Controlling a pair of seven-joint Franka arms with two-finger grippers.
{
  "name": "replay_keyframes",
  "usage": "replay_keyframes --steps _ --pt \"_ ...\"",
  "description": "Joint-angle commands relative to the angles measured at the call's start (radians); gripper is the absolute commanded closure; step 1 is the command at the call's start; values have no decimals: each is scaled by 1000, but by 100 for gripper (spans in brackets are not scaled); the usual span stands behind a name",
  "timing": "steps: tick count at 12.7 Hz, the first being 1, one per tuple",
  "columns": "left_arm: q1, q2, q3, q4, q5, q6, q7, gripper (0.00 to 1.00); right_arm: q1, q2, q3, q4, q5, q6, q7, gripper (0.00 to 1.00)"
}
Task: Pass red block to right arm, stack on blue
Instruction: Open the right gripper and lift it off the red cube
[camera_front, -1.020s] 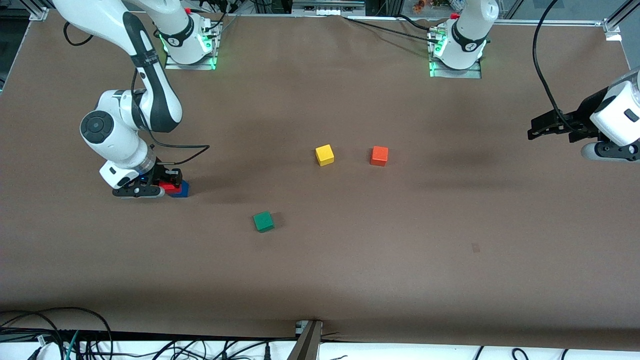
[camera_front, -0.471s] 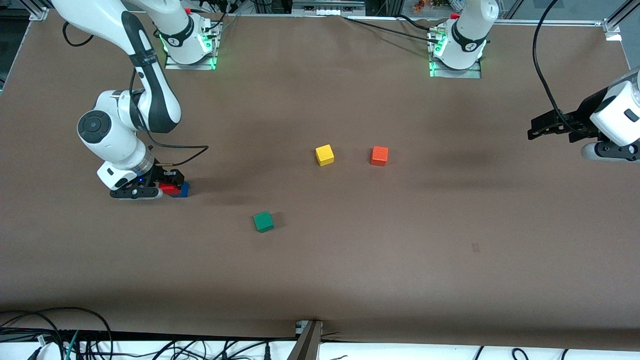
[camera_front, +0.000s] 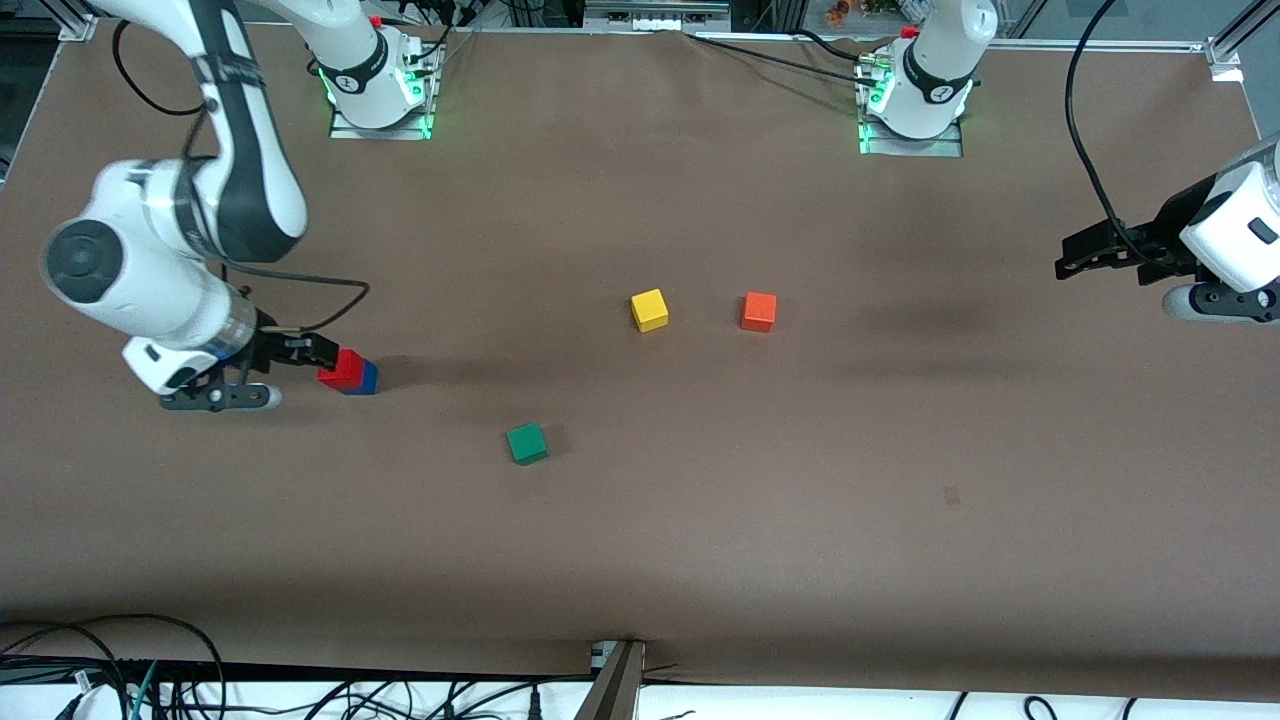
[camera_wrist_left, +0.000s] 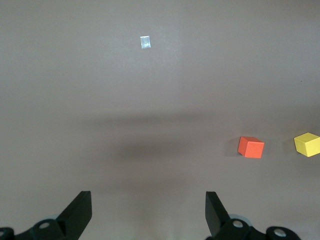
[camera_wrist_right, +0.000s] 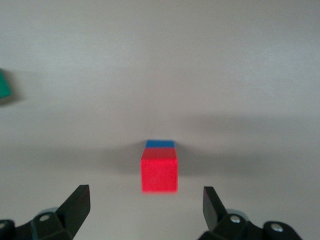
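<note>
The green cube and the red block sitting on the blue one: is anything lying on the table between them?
Nothing. In the front view only bare brown table separates the green cube from the red block stacked on the blue cube.

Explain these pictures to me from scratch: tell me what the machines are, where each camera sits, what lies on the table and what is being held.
Two white robot arms are bolted to a brown table. The wide picture looks down from a high camera facing them; the other two come from cameras on the arms' wrists, looking past the gripper fingers.

The red block sits on the blue block at the right arm's end of the table. The right gripper is beside that stack, open, holding nothing. The left gripper waits open and empty at its own end.

A yellow block and an orange block sit mid-table; a green block lies nearer the front camera.
</note>
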Motion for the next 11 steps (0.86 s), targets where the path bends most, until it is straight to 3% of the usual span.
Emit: replay_keyframes --steps 1,5,8,11 --pt "1 -11 -3 -9 13 7 -11 0 -2 -8 -7 133 -1 -157 32 0" --pt "1 -9 -3 -9 13 7 -14 0 -5 -22 -53 291 -3 -284 1 0" --pt "1 -9 -3 -9 13 7 -14 0 -1 -86 -47 287 2 -413 30 0" --pt "1 -9 -3 -9 13 7 -14 0 1 -209 -45 168 -4 -427 32 0"
